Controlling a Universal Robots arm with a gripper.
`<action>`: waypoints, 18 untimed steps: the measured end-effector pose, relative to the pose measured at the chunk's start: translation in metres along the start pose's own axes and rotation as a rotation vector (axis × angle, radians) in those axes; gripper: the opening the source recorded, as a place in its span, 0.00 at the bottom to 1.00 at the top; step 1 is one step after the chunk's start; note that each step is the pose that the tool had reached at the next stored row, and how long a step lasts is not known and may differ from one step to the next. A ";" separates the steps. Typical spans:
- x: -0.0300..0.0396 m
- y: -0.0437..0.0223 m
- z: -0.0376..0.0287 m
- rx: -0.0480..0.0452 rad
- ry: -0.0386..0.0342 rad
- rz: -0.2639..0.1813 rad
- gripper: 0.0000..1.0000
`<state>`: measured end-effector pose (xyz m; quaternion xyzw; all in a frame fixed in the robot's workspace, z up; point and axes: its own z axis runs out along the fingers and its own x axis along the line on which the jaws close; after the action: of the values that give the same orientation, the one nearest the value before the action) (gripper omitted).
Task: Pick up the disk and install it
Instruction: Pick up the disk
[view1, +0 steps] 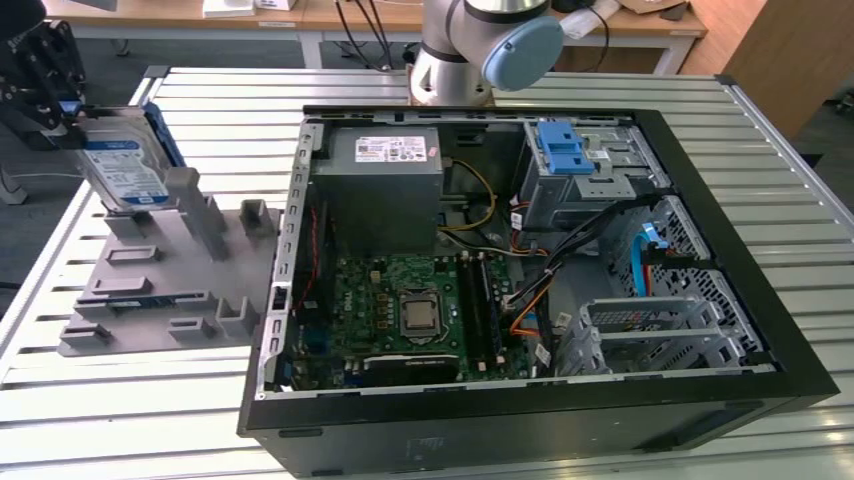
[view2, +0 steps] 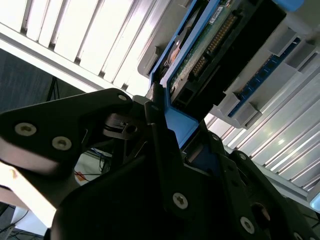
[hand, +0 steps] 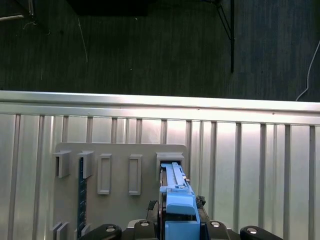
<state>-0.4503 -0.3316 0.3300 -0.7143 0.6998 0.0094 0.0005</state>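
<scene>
Exterior view: we see the disk (view1: 127, 165) standing upright at the far end of a grey fixture plate (view1: 147, 285), toward the exterior view's left and well apart from the open computer case (view1: 534, 430). Its silver face carries a white-and-blue label, and a blue carrier bracket runs along its edges. The black claw (view1: 60, 115) meets the disk's upper edge from the exterior view's left. From here we cannot tell whether the disk's lower edge sits in the plate or hangs just above it. Inside the case lie a grey power supply (view1: 387, 190), a green motherboard (view1: 400, 310) and a blue latch (view1: 561, 150). The arm (view1: 467, 50) rises behind the case. Everything rests on a slatted metal table (view1: 134, 420).

In the second wrist view we look along the claw (view2: 182, 135) from close up. Its black fingers (view2: 159, 135) are drawn in against the blue bracket, so the claw is clamped on the disk (view2: 210, 40). The disk's green circuit-board side, with a row of gold pins, faces this camera.

In the first wrist view we see the disk (hand: 172, 182) edge-on, a thin slab with the light blue bracket at its near end held in the claw (hand: 177, 227). Its far end lies at a raised slot of the fixture plate (hand: 120, 155), with more slots in a row beside it and the table (hand: 250, 165) around.
</scene>
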 end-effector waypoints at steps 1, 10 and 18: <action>0.0000 0.0000 -0.0003 0.0000 0.0000 0.000 0.36; -0.0001 0.0000 -0.0026 0.0001 0.0000 0.000 0.36; -0.0001 0.0001 -0.0049 0.0000 0.0000 0.000 0.36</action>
<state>-0.4503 -0.3315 0.3349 -0.7143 0.6998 0.0094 0.0005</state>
